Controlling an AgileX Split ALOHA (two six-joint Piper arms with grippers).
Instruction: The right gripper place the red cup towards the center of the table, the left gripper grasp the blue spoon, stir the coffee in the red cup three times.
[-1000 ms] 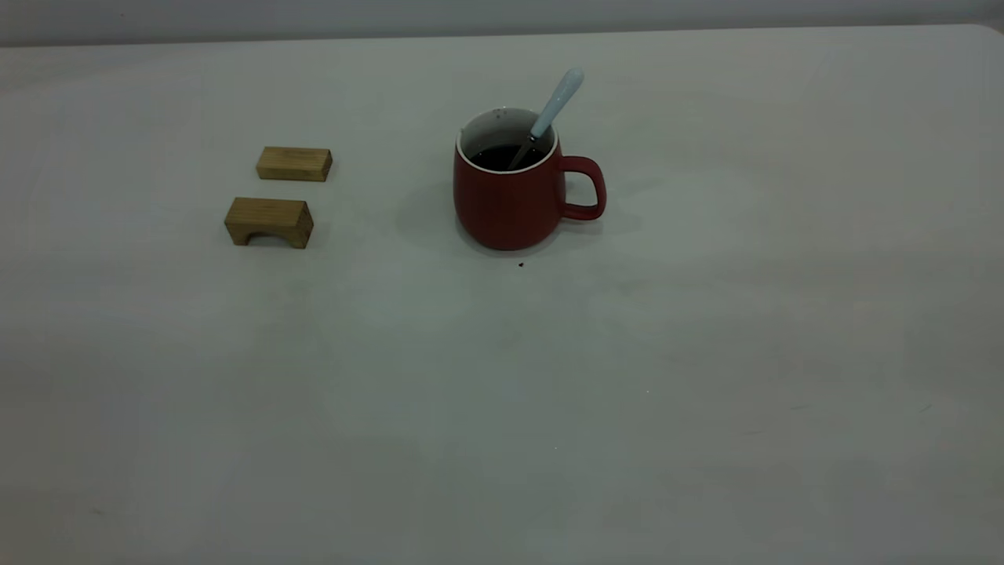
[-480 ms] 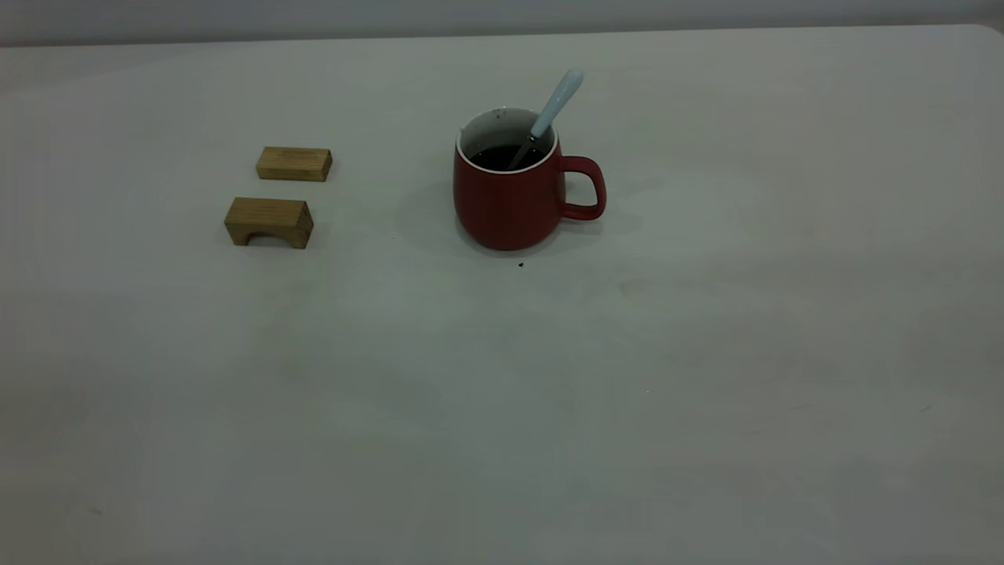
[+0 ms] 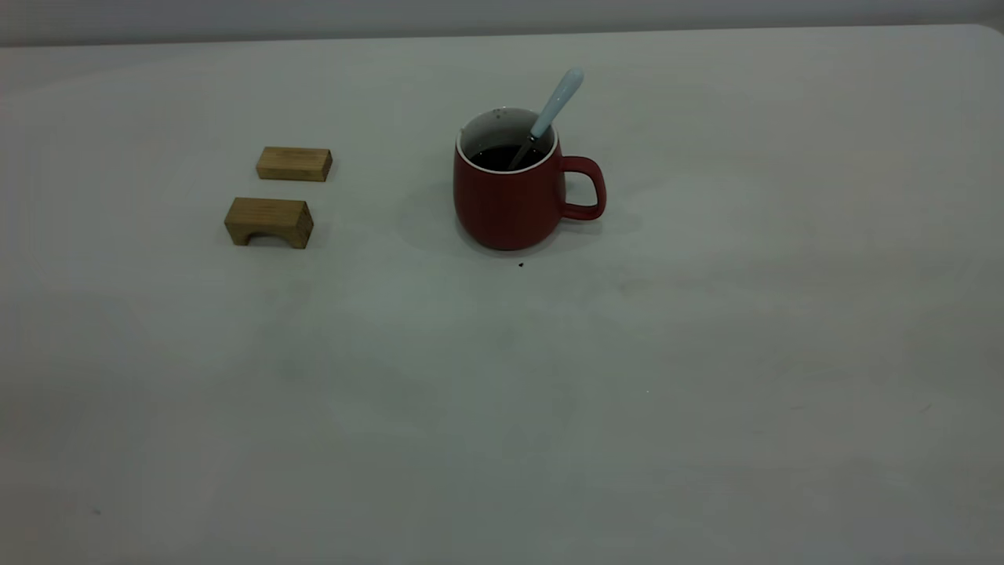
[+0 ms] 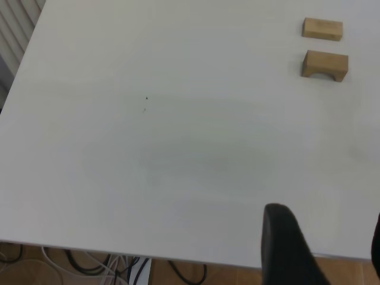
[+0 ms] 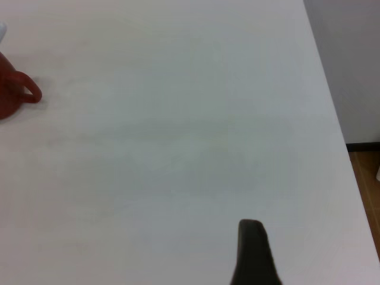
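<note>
The red cup point(image 3: 510, 196) stands upright on the white table point(image 3: 706, 377), a bit past the middle toward the far edge, with its handle pointing to the right side. Inside it there is dark coffee point(image 3: 506, 157). The blue spoon point(image 3: 549, 114) stands in the cup with its bowl down in the coffee, and its pale handle leans on the rim and sticks up and out to the right. Nothing holds the spoon. A tiny dark speck point(image 3: 521, 264) lies on the table just in front of the cup. Well to the left of the cup lie two small wooden blocks, a flat one point(image 3: 294, 164) farther back and one shaped like a little bridge point(image 3: 269, 222) just in front of it. The left claw point(image 4: 323, 249) hangs over the near edge of the table on the block side, partly open, holding nothing. Only one dark finger point(image 5: 254, 252) of the right claw shows, over the bare table far from the cup, so I cannot tell how it stands.
</note>
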